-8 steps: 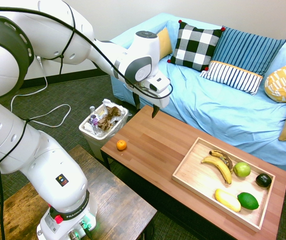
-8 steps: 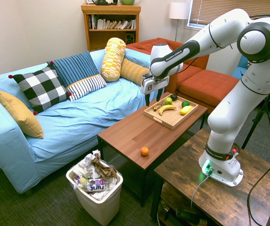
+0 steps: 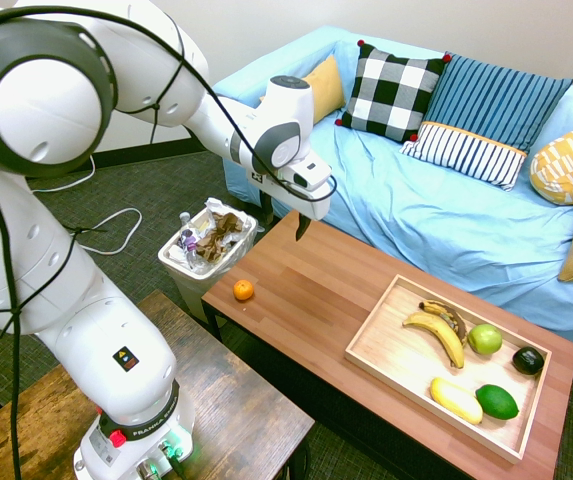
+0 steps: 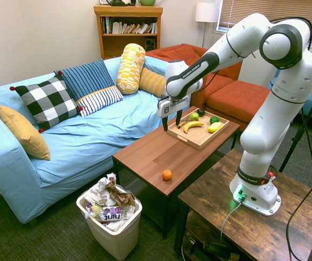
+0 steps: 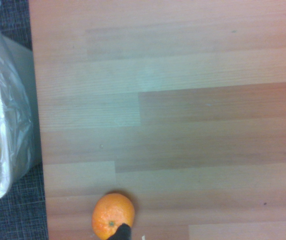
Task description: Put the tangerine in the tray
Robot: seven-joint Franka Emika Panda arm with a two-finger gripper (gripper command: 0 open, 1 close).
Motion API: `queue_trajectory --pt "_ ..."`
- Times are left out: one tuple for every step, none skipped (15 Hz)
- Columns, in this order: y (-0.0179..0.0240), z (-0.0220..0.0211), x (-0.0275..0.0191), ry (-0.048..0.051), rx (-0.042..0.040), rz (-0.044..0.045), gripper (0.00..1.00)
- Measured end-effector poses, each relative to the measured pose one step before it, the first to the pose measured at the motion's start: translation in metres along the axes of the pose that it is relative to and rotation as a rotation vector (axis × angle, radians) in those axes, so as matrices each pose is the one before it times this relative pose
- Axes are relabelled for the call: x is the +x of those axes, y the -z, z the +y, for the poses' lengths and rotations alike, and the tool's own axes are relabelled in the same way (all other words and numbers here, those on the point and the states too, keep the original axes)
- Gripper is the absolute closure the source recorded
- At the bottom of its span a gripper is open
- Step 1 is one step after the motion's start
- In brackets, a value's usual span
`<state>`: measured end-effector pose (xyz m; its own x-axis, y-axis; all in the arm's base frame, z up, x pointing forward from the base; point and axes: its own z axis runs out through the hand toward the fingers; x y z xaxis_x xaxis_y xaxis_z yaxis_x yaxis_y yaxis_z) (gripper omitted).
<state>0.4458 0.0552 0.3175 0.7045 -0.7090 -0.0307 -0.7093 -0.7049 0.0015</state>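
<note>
Sofa (image 3: 446, 210), light blue cover, runs behind the coffee table (image 3: 316, 290); checked pillow (image 3: 394, 88) and striped pillow (image 3: 491, 110) on it.

Franka arm (image 4: 264, 81) reaches over the table's end nearest the wastebasket. Versus half a second ago the wrist has shifted away from the tray, toward the tangerine end, and sits a bit lower over the wood.

Coffee table: brown wood. Tray (image 3: 381, 335) on the end far from the wastebasket; its contents have not changed: two bananas (image 3: 438, 328), green apple (image 3: 484, 339), lemon (image 3: 456, 400), lime (image 3: 497, 401), and a dark round fruit (image 3: 528, 360) I can't identify.

Wastebasket (image 4: 112, 220), white, full of crumpled trash, on the floor just beside the table end.

Gripper (image 4: 171, 120) points down, above the table, not touching it. Fingers apart, fully open, nothing between them.

Tangerine (image 3: 243, 290) on the table near the corner by the wastebasket, well apart from the tray, same spot as before. Also in the wrist view (image 5: 113, 216), near the table edge.
</note>
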Motion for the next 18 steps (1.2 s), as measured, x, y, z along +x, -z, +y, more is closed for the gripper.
queue_trajectory --pt "-0.01418 -0.0057 -0.00589 0.00218 -0.01313 -0.01577 0.0" --pt "-0.01242 -0.00526 -0.00618 0.00273 -0.01199 -0.01309 0.0" --pt "-0.01116 -0.00521 -0.00589 0.00208 -0.01001 -0.00996 0.0" --pt "-0.01002 -0.00527 -0.00538 0.00131 -0.0078 -0.00881 0.0" --pt "-0.00984 -0.00429 -0.00437 -0.00033 -0.00845 -0.00885 0.0" --pt "-0.01022 -0.0029 -0.00325 -0.00283 -0.00909 -0.00926 0.0" --pt "-0.01123 -0.00228 -0.0027 -0.00414 -0.00764 -0.00783 0.0" --pt "-0.01194 -0.00148 -0.00232 -0.00523 -0.00644 -0.00653 0.0" --pt "-0.01324 -0.00133 -0.00238 -0.00324 -0.0055 -0.00706 0.0" --pt "-0.01498 -0.00133 -0.00262 -0.00024 -0.00513 -0.00784 0.0" --pt "-0.01359 -0.00158 -0.00187 -0.00023 -0.00484 -0.00603 0.0" --pt "-0.01293 -0.00173 -0.00091 -0.00031 -0.00518 -0.00629 0.0" --pt "-0.01301 -0.0026 0.00016 -0.00207 -0.00656 -0.00904 0.0" --pt "-0.01123 -0.00484 0.00141 -0.00374 -0.00576 -0.01013 0.0" --pt "-0.00969 -0.0065 0.00179 -0.00168 -0.00638 -0.00947 0.0" --pt "-0.00882 -0.00725 0.00232 -0.00224 -0.00558 -0.00877 0.0" --pt "-0.00777 -0.00717 0.00227 -0.00286 -0.00364 -0.00699 0.0" --pt "-0.00516 -0.00581 0.00153 -0.00183 -0.00245 -0.00424 0.0"
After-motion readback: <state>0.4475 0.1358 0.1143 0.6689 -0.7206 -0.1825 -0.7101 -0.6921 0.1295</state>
